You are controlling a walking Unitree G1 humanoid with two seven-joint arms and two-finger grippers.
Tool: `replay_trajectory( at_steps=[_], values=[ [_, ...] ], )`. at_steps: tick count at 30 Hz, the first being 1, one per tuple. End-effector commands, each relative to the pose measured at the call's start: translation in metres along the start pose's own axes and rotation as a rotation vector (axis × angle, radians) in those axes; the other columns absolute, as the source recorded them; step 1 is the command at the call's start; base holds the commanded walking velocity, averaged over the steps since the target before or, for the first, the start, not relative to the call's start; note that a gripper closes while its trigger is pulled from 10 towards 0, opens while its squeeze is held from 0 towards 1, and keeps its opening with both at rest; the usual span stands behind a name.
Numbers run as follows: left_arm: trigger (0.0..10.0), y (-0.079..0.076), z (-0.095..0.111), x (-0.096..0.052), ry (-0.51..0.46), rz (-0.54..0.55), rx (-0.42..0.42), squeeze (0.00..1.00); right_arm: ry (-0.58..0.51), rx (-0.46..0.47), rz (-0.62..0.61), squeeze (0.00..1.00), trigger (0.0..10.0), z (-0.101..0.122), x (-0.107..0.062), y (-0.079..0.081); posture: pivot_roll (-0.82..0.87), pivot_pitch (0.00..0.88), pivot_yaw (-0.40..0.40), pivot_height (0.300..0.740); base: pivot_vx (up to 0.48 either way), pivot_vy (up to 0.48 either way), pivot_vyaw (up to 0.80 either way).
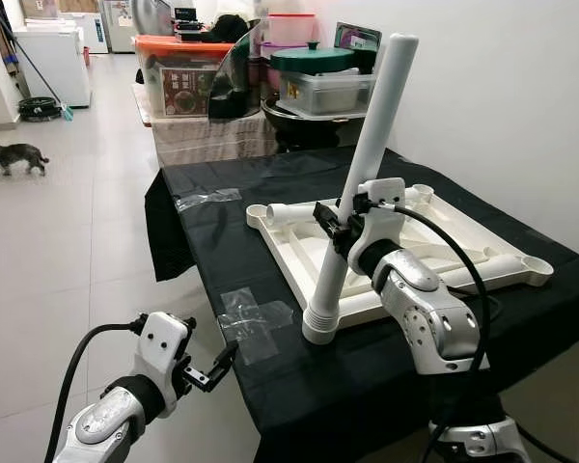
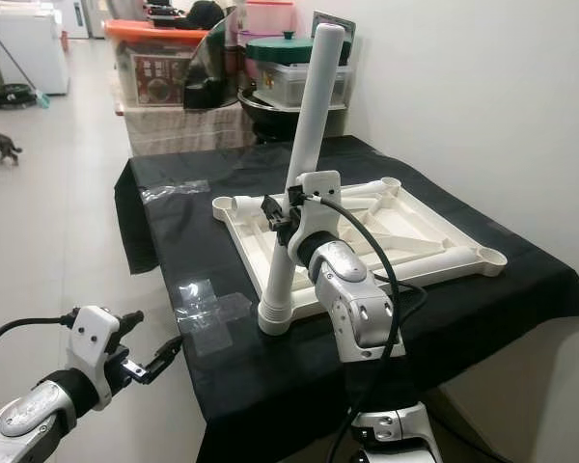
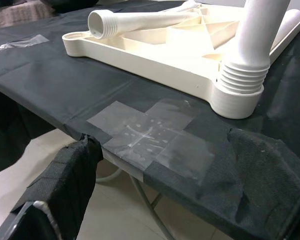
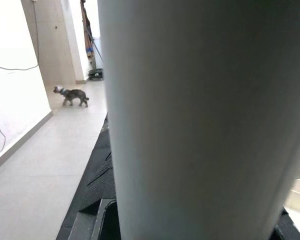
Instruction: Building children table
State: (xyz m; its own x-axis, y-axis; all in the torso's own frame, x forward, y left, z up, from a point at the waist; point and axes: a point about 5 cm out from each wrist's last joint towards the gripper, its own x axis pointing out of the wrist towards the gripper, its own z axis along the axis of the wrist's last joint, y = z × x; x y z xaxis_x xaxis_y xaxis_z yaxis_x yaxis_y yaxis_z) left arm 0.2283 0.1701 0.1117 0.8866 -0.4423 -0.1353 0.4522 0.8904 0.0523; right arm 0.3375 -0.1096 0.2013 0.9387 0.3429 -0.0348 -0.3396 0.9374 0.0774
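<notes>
An upturned cream plastic tabletop lies on a table draped in black cloth. A white table leg stands tilted in the tabletop's near corner socket. My right gripper is shut on this leg at about mid-height, and the leg looms close in the right wrist view. A second leg lies flat on the tabletop's far left side. My left gripper is open at the table's front left edge, its fingers spread wide and holding nothing.
Clear tape patches mark the cloth near the front edge. Storage boxes and pots crowd a surface behind the table. A white wall runs along the right. A small grey dog walks on the tiled floor at far left.
</notes>
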Motion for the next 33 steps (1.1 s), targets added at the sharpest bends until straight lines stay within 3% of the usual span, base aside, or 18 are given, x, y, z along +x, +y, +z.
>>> replay_trajectory(
  at_steps=[1,14,21,33],
  values=[
    [10.0,-0.002,-0.003,0.002,0.012,-0.006,-0.002,0.0,0.214,0.006,-0.038,0.0,0.0,-0.046,-0.004,-0.006,0.01,0.0,-0.056,0.74,0.0,0.0,0.0],
    [10.0,-0.002,-0.004,0.002,0.016,-0.003,0.001,0.0,0.213,0.01,-0.065,0.0,0.0,-0.046,-0.002,-0.012,0.01,0.0,-0.057,0.74,0.0,0.0,0.0],
    [10.0,-0.002,-0.005,0.003,0.018,-0.006,0.003,0.0,0.138,0.01,-0.019,0.0,0.0,-0.036,-0.002,-0.01,0.0,0.0,-0.053,0.74,0.0,0.0,0.0],
    [10.0,-0.003,-0.007,0.004,0.022,-0.011,0.006,0.0,0.175,-0.003,0.023,0.0,0.0,-0.025,0.001,-0.01,0.0,0.0,-0.056,0.74,0.0,0.0,0.0]
  ],
)
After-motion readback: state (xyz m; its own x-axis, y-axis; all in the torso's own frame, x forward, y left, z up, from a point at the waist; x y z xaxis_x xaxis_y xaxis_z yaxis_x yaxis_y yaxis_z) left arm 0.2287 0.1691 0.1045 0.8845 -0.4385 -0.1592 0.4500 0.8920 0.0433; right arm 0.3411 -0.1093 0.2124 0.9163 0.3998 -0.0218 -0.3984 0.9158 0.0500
